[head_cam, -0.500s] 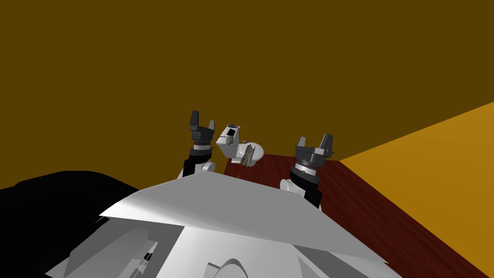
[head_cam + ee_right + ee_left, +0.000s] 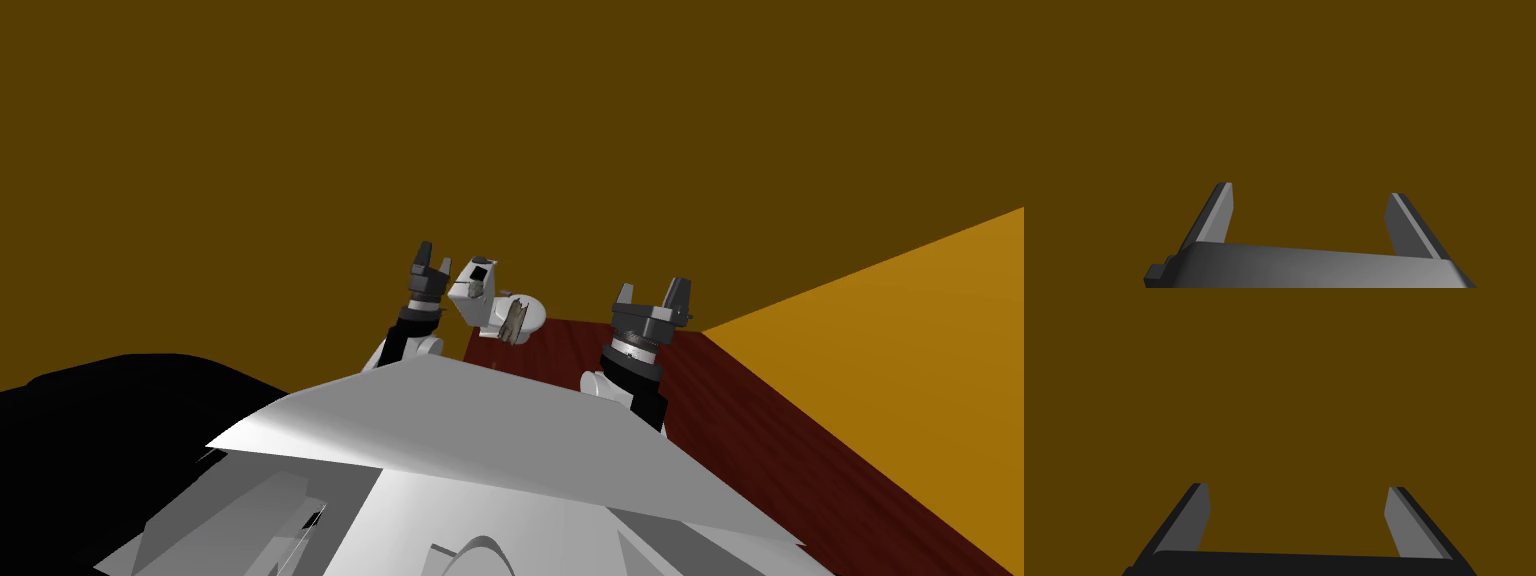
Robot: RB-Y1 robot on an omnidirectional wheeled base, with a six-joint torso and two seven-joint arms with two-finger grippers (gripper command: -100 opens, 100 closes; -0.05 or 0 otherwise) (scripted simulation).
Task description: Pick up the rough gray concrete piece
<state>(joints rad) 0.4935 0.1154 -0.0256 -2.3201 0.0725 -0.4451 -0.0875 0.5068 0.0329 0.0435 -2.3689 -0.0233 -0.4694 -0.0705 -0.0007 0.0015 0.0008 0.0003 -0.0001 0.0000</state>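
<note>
A rough grey-brown concrete piece (image 2: 515, 320) lies on the seat of a white toilet (image 2: 485, 300) against the dark olive wall, ahead of me in the head view. My left gripper (image 2: 432, 257) is raised just left of the toilet's tank, beside it and apart from the piece; its wrist view shows the left gripper (image 2: 1296, 500) open and empty, facing a flat olive surface. My right gripper (image 2: 653, 293) hangs to the right of the toilet over the floor, and the right wrist view shows the right gripper (image 2: 1309, 200) open with nothing between its fingers.
A dark red wooden floor (image 2: 760, 420) runs from the toilet toward the right. An orange wall (image 2: 900, 340) bounds it on the right. A black area (image 2: 110, 420) lies at the lower left.
My left gripper has shifted right, closer to the toilet's tank, and turned somewhat. The right arm, toilet and concrete piece stand as before.
</note>
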